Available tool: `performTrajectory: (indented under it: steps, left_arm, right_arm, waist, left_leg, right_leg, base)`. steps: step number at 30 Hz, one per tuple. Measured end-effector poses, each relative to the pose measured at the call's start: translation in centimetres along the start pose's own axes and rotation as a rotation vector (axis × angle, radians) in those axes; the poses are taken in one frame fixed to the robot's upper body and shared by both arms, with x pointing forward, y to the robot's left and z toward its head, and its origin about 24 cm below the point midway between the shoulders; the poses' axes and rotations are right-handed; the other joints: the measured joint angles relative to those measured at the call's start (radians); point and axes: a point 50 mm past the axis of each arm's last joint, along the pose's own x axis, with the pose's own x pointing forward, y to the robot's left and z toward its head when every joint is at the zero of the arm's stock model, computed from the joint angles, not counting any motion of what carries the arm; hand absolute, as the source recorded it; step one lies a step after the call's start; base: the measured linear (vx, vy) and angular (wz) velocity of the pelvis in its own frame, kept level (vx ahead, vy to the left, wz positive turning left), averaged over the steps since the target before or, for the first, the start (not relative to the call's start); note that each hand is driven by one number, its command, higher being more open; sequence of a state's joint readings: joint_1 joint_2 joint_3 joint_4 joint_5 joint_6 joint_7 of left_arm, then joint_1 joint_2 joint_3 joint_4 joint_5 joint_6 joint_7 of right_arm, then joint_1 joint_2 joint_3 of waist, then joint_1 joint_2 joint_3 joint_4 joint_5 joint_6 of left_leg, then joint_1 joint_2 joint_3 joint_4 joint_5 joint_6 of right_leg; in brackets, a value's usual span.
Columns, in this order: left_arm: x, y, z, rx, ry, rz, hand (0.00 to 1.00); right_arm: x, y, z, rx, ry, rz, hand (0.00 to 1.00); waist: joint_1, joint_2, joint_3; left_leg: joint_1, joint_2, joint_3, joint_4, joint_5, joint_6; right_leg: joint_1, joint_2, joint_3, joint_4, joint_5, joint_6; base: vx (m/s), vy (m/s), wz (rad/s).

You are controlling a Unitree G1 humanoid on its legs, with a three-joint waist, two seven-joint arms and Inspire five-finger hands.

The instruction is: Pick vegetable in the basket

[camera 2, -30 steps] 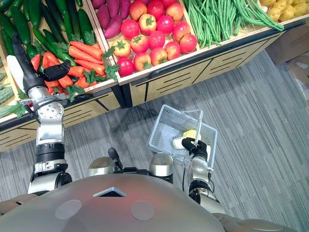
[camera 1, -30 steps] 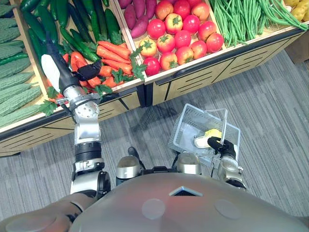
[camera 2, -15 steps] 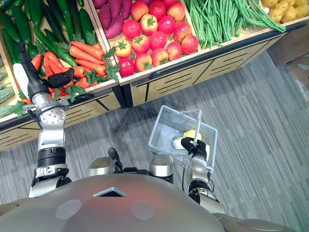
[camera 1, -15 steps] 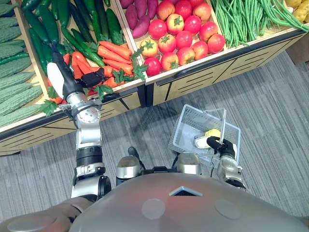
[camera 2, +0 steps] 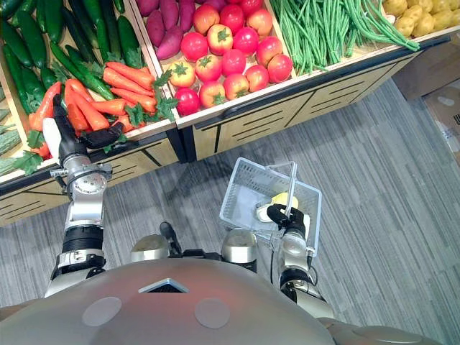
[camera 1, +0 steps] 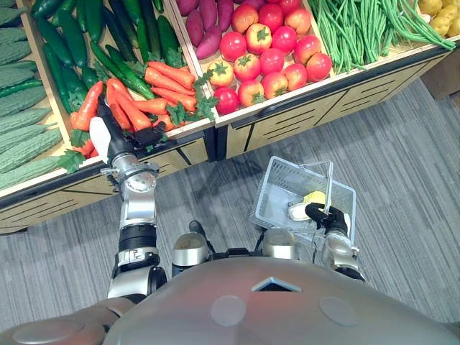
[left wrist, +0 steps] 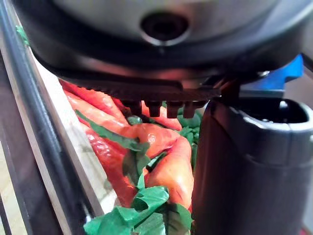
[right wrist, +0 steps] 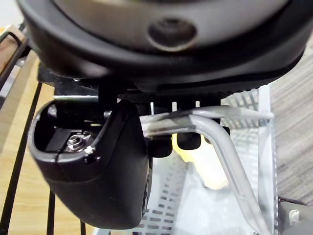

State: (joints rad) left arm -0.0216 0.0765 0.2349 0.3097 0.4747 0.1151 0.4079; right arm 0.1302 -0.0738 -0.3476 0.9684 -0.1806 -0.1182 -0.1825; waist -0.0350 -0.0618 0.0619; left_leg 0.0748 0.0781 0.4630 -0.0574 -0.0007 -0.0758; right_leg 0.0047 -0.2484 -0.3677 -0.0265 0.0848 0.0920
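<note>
Empty, open left hand (camera 1: 118,135) is hovering over tapered orange carrots (camera 1: 162,79), needing one squarely under its palm; right hand (camera 1: 325,214) is gripping the silvery mesh basket (camera 1: 264,188).

1. At least sixteen tomatoes (camera 1: 273,59) are counted.
2. At least four sweet potatoes (camera 1: 195,25) are seen — the pile is cut off by the view's edge.
3. One basket (camera 1: 277,183) is seen.
4. Two things are counted inside it — one yellow item (camera 1: 316,196), one white item (camera 1: 297,211).
5. Carrots (camera 1: 169,74), cucumbers (camera 1: 72,32) and beans (camera 1: 352,29) are piled too thickly to be counted.
</note>
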Motion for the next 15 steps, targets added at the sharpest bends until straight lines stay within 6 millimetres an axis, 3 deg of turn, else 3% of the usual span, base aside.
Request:
performTrajectory:
  steps: [5,6,15]
  left_arm:
    - [0.1,0.0,-0.9,0.009,0.041,0.019,1.00]
    - [0.1,0.0,-0.9,0.009,0.043,0.022,0.00]
    - [2.1,0.9,-0.4,0.020,0.064,0.093,0.00]
  right_arm:
    - [-0.1,0.2,-0.3,-0.010,0.005,0.009,0.00]
    - [-0.2,0.2,-0.3,-0.013,0.006,0.011,0.00]
    - [-0.2,0.7,0.0,-0.034,-0.011,0.031,0.00]
  waist:
    - [-0.003,-0.006,-0.008]
    - [-0.003,-0.006,-0.008]
    - [-0.010,-0.006,-0.008]
  left_leg:
    - [0.010,-0.003,0.009,-0.019,0.007,-0.003]
    - [0.012,-0.004,0.009,-0.022,0.007,-0.003]
    - [0.017,-0.006,0.012,-0.026,0.008,-0.004]
  right_leg:
    - [0.005,0.005,0.007,-0.020,0.006,0.009]
    - [0.011,0.006,0.006,-0.030,0.009,0.014]
    - [0.013,0.007,0.007,-0.031,0.009,0.014]
  base:
    - [-0.02,-0.045,-0.05]
    - [-0.02,-0.058,-0.02]
    - [-0.02,-0.040,-0.01]
